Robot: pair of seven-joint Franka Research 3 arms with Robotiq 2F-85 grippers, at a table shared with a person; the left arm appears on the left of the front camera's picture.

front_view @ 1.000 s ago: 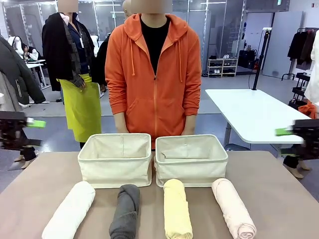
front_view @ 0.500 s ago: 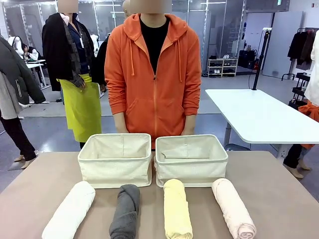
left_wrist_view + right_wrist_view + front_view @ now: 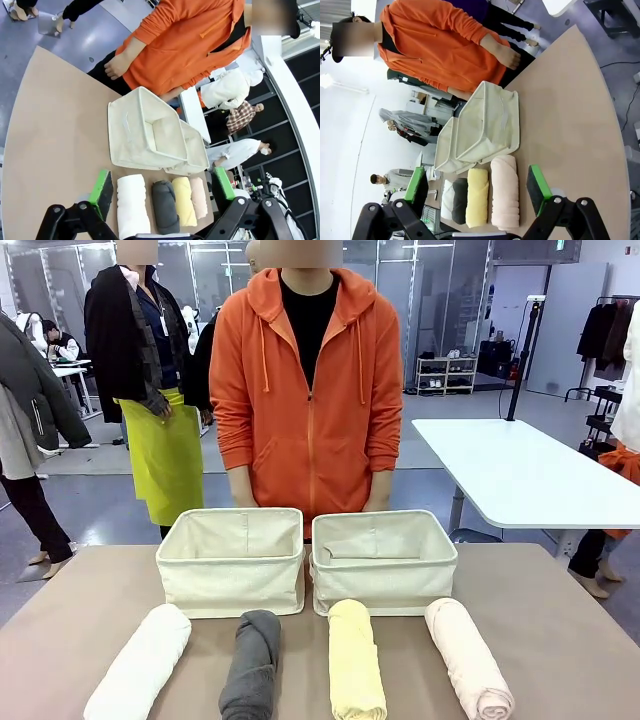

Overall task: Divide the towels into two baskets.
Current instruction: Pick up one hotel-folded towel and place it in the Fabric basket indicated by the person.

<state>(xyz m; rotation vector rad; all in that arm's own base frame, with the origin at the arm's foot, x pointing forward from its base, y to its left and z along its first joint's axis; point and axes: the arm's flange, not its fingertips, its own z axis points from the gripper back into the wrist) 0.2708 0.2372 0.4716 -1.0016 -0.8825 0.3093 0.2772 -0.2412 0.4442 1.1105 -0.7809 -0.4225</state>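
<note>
Nearest, the left tool [image 3: 162, 186] and the right tool [image 3: 477, 184] are each seen in their own wrist view. Both have their green-padded fingers spread wide, released and empty, and both are raised above the bench [image 3: 560, 640], short of the left basket [image 3: 232, 580].

On the bench, four rolled towels lie side by side in a row on the near side of the two baskets, each apart from the next and pointing towards the baskets:
- The white towel [image 3: 140, 660] lies before the left basket's left corner, angled outward.
- The dark grey towel [image 3: 252, 665] lies before its right half.
- The pale yellow towel [image 3: 355, 660] lies further right.
- The pale pink towel [image 3: 468, 658] lies furthest right, angled outward.

The right basket [image 3: 385, 585] stands just beside the left basket, their walls almost touching. Both baskets are upright with nothing inside.

Beyond the left basket, a person [image 3: 310, 410] in an orange hooded top stands at the bench's far edge with arms hanging down.
</note>
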